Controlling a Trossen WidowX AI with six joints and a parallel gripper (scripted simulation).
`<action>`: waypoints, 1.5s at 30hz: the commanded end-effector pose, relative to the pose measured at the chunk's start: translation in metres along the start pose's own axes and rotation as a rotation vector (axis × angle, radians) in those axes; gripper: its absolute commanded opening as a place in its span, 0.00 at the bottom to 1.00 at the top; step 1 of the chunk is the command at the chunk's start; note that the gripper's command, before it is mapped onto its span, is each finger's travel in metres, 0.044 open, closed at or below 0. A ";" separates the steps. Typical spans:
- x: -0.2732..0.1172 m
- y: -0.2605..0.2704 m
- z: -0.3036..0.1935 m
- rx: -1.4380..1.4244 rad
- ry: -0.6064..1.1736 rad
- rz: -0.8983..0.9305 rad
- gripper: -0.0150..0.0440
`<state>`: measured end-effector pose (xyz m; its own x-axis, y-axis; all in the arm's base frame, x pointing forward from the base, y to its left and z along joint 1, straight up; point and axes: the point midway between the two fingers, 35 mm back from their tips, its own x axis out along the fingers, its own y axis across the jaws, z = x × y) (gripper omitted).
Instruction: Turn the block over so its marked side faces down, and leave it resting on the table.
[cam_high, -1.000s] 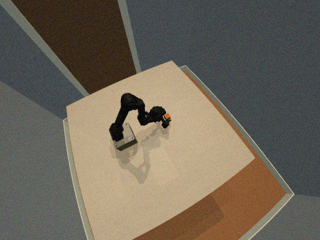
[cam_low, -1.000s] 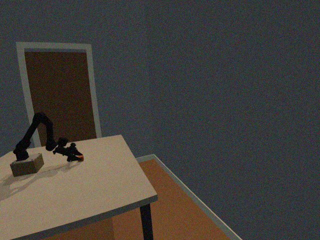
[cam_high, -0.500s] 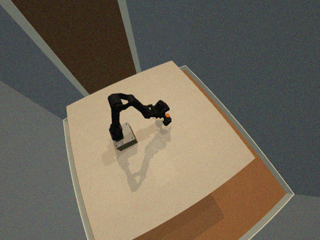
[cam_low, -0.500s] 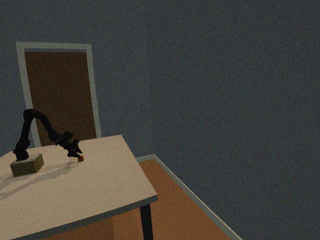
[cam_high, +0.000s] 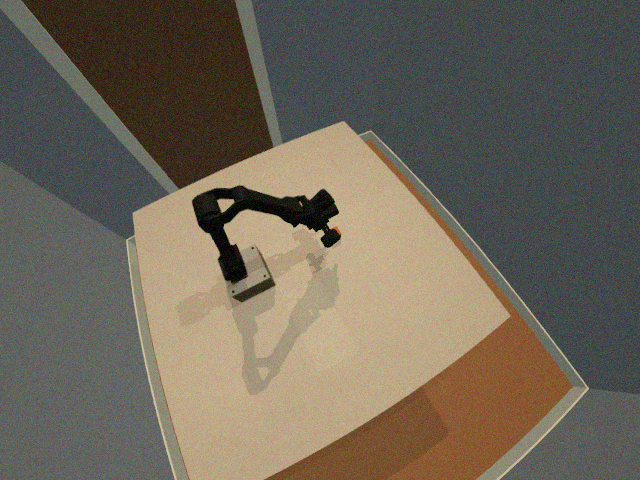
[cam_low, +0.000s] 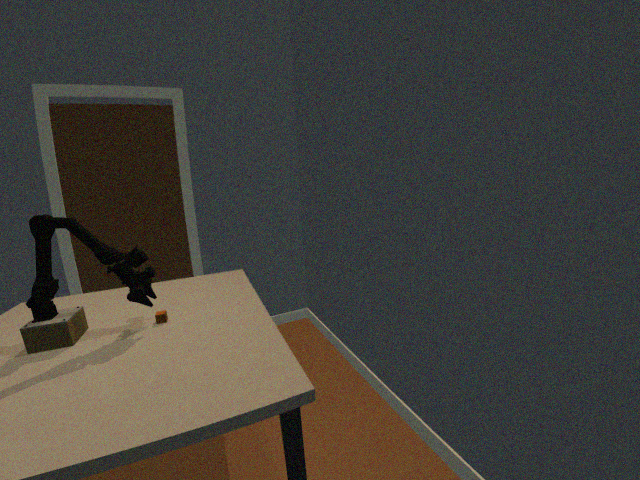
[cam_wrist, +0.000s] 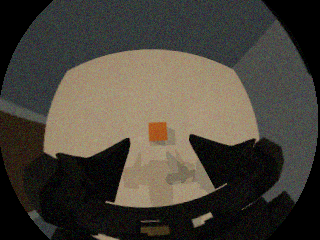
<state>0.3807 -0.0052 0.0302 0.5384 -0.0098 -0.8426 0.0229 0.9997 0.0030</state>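
Exterior view: the black arm (cam_low: 77, 242) rises from its grey base block (cam_low: 54, 328) at the left edge of the frame and reaches rightward over the pale tabletop (cam_low: 180, 372). The tool (cam_low: 146, 298) hangs tilted downward above the surface, its fingers spread wide with nothing between them. The small orange block (cam_low: 161, 316) rests on the tabletop just below and to the right of the tool, apart from it. Wrist view: the block (cam_wrist: 158, 131) appears at frame centre as an orange square lying flat on the tabletop, beyond the two dark fingers, which flank the lower half of the frame. Top view: the tool (cam_high: 326, 235) covers most of the block (cam_high: 336, 230), of which an orange sliver shows at its right edge; any marking on the block is too small to tell
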 end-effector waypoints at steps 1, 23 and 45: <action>0.000 0.000 0.004 -0.003 0.053 0.000 1.00; 0.000 0.001 0.042 -0.002 0.525 -0.001 1.00; 0.049 0.000 0.012 -0.002 0.525 -0.001 1.00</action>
<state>0.4176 -0.0059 0.0027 0.0502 -0.0037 -0.9987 0.0235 0.9997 -0.0025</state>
